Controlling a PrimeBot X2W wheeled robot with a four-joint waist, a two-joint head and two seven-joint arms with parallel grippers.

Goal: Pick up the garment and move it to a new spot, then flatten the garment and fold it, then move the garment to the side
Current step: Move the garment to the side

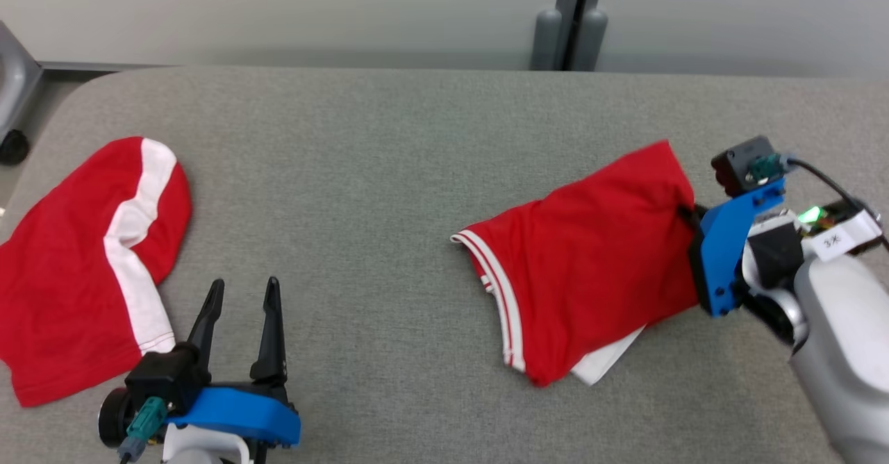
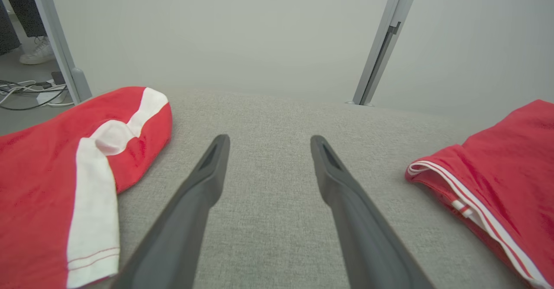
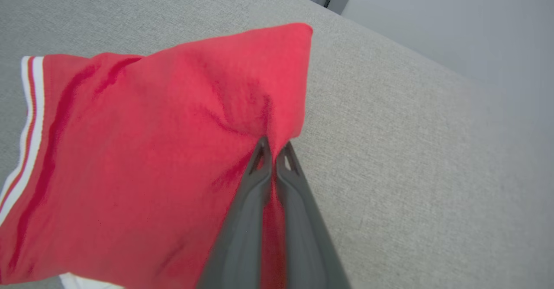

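A folded red garment (image 1: 583, 262) with white striped trim and a white layer peeking out below lies on the right of the grey fabric table (image 1: 389, 172). My right gripper (image 3: 272, 148) is shut on its right edge, with red cloth bunched between the fingertips; in the head view the blue wrist mount sits against that edge and the right fingers are mostly hidden. My left gripper (image 1: 243, 290) stands open over bare table at the lower left, holding nothing. In the left wrist view the left gripper (image 2: 268, 139) points between the folded garment (image 2: 497, 172) and another garment.
A second red garment with a white stripe (image 1: 83, 262) lies spread at the table's left edge, close to the left fingers (image 2: 207, 172). A grey post (image 1: 569, 16) stands behind the table. Cables (image 2: 26, 92) and a person's shoe (image 2: 37, 53) are on the floor beyond.
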